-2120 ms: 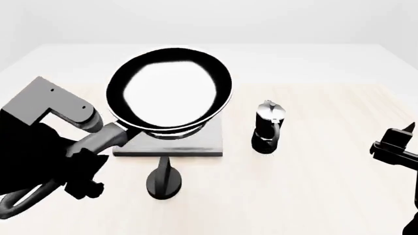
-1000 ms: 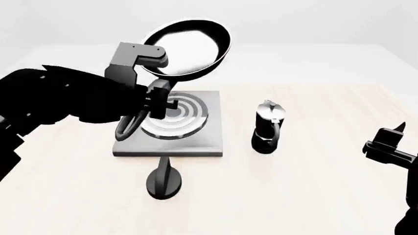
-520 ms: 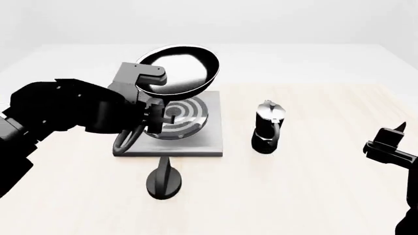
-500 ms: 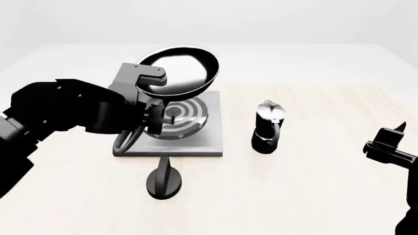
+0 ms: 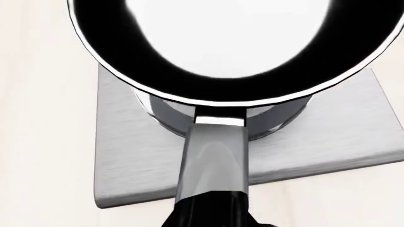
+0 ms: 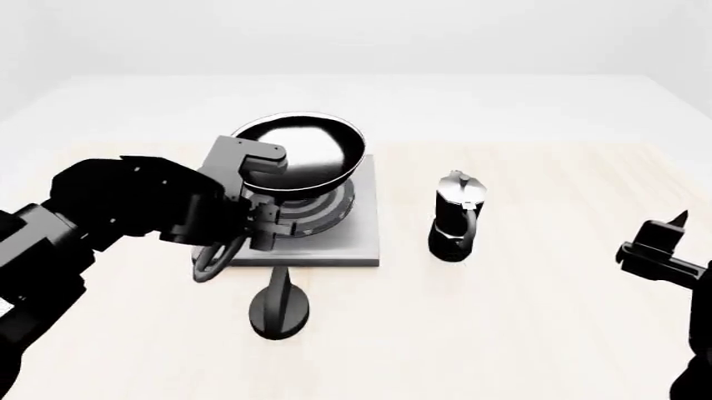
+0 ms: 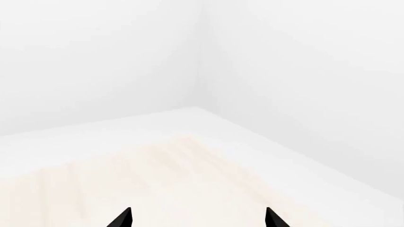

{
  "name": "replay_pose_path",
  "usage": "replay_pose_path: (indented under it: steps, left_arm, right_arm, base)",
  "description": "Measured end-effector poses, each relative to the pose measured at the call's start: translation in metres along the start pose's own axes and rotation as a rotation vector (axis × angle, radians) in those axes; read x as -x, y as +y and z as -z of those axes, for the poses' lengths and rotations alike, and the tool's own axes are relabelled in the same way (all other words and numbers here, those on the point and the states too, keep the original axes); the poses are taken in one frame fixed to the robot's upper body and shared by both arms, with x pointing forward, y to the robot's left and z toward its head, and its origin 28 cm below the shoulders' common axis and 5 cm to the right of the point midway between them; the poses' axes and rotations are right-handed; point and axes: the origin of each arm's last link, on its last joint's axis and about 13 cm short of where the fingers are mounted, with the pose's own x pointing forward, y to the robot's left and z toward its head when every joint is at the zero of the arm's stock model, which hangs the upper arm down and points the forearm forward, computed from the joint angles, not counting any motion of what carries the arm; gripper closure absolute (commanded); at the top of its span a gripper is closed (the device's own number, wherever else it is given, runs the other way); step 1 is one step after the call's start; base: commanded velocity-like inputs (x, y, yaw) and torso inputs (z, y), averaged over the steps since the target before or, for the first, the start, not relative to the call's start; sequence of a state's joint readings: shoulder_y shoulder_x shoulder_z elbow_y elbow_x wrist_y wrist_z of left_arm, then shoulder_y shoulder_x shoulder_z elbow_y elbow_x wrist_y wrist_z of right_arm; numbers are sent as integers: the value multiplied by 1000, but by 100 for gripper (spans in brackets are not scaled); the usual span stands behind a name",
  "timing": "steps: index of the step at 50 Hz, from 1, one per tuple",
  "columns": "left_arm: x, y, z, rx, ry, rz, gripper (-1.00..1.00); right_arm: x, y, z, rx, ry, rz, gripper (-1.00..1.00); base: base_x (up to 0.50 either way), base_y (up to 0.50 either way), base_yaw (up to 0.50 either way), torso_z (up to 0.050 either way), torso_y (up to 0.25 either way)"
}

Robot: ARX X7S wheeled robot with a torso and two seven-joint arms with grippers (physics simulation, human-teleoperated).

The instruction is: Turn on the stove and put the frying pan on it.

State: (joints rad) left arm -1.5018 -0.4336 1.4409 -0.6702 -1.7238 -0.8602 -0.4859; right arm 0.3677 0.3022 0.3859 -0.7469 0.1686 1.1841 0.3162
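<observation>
Frying pan over stove

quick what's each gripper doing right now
Left gripper: closed on the frying pan handle, pan over the stove.
Right gripper: open, holding nothing, away from the stove.

Frying pan showing glossy black inside, thin pale rim, smooth grey metal handle neck; stove looking brushed grey metal; table appearing pale matt wood
</observation>
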Motion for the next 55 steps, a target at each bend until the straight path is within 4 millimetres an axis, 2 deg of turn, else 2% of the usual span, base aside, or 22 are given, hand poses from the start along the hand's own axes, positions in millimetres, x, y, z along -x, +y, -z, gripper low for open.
replay_pose_path:
  steps: [31,32,55]
  left_arm:
    - [-18,-1,12,8,55,11,100]
    - [-19,-1,12,10,57,12,-100]
    - [-11,4,0,31,-2,-9,-100]
  right_arm:
    - [0,0,0,-4,-1,-1,-100]
    - [0,0,0,-4,-1,-1,-100]
    - [0,-1,1,-3,1,-1,-100]
  base:
    - [0,0,0,0,2]
    - [0,0,0,0,0]
    - [0,0,0,0,0]
